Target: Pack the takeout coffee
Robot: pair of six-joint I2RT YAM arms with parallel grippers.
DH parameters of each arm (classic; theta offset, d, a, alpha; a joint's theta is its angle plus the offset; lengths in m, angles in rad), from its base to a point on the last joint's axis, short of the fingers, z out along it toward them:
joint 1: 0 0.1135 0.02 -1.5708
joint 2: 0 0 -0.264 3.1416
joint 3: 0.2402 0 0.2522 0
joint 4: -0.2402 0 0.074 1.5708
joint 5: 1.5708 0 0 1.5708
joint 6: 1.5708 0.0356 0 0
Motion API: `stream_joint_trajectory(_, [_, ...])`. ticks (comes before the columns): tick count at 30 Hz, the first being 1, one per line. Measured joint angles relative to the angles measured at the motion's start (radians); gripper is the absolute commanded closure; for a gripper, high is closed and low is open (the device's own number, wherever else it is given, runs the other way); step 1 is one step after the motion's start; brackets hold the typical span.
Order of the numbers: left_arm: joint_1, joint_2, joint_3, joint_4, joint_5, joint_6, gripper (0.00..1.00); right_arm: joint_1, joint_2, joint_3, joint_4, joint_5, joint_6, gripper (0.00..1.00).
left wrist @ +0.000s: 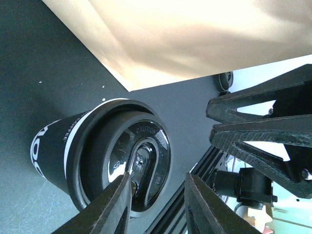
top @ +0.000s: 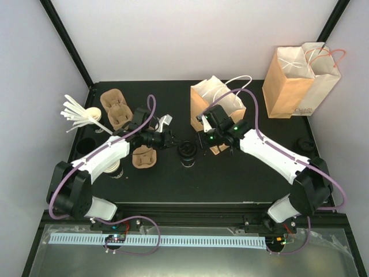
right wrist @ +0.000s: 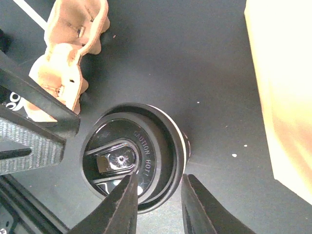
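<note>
Two half-closed claws, left claw (left wrist: 158, 183) and right claw (right wrist: 159, 180), straddle the rim of the takeout coffee (top: 187, 153); whether either grips, you can't tell. You're on the grab: next, pinch firmly and lift into the paper bag (top: 216, 107)

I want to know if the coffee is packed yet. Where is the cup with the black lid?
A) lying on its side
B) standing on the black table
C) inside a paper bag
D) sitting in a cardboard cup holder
B: the takeout coffee stands upright with its lid on, on the bare black table, just outside the nearer paper bag.
</note>
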Motion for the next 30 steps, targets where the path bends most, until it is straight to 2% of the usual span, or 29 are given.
stream_joint_trajectory(8, [-0.004,0.018,0.014,-0.060,-0.045,0.035,0.67,-0.016,0.042,-0.016,0.028,-0.087,0.010,0.72])
stream_joint_trajectory(30, [-0.007,0.093,0.041,-0.086,-0.078,0.060,0.71,-0.016,0.106,-0.018,0.053,-0.082,0.010,0.76])
